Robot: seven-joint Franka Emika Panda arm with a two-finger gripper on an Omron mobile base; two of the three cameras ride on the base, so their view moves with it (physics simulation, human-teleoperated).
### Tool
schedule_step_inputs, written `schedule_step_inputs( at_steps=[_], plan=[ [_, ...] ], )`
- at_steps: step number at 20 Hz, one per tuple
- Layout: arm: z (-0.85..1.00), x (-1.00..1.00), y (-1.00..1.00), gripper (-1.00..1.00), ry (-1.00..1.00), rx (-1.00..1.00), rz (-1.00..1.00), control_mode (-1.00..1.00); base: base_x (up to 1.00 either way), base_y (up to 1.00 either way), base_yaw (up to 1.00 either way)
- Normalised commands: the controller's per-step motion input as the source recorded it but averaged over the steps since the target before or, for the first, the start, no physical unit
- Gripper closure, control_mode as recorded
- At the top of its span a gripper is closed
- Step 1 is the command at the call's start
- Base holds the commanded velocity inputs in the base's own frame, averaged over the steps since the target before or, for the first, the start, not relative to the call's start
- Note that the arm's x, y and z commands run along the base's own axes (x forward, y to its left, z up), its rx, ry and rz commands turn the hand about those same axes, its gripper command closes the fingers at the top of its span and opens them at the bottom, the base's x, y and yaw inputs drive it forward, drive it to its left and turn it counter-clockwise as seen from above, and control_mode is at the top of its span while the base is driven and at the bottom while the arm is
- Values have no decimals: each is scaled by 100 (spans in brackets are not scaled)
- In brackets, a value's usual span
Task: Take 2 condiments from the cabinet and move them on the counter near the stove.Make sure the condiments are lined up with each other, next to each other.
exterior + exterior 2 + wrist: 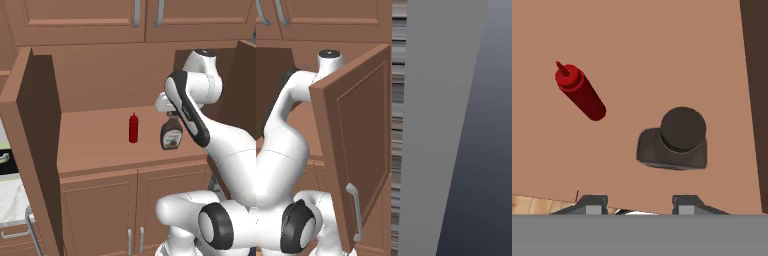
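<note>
Brown bottle (673,142) upright on shelf; arm bent above, jaws open, empty.

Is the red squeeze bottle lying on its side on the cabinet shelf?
No, the red squeeze bottle stands upright on the cabinet shelf, its cap pointing up, beside the brown bottle.

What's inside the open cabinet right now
Two bottles stand upright on the cabinet shelf: a slim red squeeze bottle and, apart to its right, a squat dark brown bottle with a black cap. The arm covers the compartment's right rear corner.
</note>
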Motion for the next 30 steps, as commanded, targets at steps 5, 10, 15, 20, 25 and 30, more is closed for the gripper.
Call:
schedule_step_inputs(
  at_steps=[5,10,15,20,25,30],
  plan=[
    [-23,-16,6,-100,-5,-3,0,-100,0,0,0],
    [-84,-16,0,-100,-3,0,6,-100,0,0,0],
    [-30,4,-3,-100,-7,0,2,-100,0,0,0],
    [-1,3,-4,-100,-23,-7,0,-100,0,0,0],
    [0,5,-2,-100,-19,-5,0,-100,0,0,0],
    [0,3,-11,-100,-7,0,0,-100,0,0,0]
  ],
)
